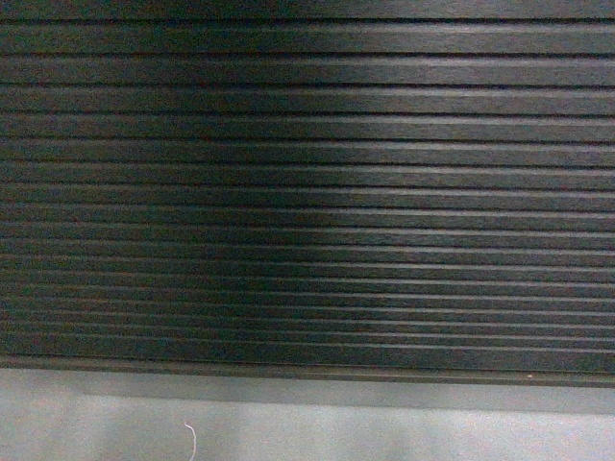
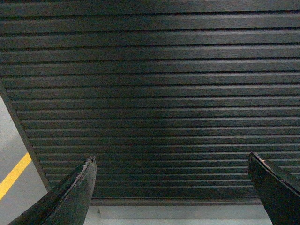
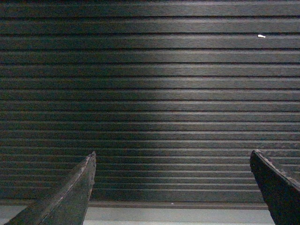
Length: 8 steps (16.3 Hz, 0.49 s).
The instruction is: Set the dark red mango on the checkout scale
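Note:
The ribbed dark front panel of the checkout fills the head view, close in front of me. The same panel fills the left wrist view, and the panel fills the right wrist view too. My left gripper is open, its two dark fingers far apart with nothing between them. My right gripper is open and holds nothing either. Neither gripper shows in the head view. The dark red mango and the scale are out of view.
A strip of grey floor runs under the panel's bottom edge. A small white scrap lies on it. In the left wrist view the panel's left end shows, with grey floor and a yellow line beyond.

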Tool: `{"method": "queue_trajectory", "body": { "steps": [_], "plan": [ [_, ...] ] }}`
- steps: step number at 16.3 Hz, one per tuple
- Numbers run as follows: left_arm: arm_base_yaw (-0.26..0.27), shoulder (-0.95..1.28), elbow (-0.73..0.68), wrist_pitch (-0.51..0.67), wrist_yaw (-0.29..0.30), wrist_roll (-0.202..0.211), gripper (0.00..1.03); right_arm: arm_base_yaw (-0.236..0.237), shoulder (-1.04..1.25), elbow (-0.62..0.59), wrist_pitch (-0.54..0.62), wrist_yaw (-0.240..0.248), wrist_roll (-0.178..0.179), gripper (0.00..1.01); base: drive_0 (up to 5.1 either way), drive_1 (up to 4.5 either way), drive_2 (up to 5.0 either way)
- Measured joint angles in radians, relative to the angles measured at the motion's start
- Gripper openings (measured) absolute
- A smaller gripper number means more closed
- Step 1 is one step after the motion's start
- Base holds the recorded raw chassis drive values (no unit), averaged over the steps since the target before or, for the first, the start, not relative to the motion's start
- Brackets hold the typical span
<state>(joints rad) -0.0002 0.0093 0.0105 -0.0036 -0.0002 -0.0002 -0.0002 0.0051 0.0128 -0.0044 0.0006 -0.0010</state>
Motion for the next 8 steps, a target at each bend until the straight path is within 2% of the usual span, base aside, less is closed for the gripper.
{"method": "queue_trajectory", "body": {
  "steps": [8],
  "plan": [
    [0.0, 0.0, 0.0, 0.0, 0.0, 0.0, 0.98, 0.0, 0.0, 0.0, 0.0, 0.0, 0.0, 0.98, 0.0, 0.0, 0.0]
  ]
}}
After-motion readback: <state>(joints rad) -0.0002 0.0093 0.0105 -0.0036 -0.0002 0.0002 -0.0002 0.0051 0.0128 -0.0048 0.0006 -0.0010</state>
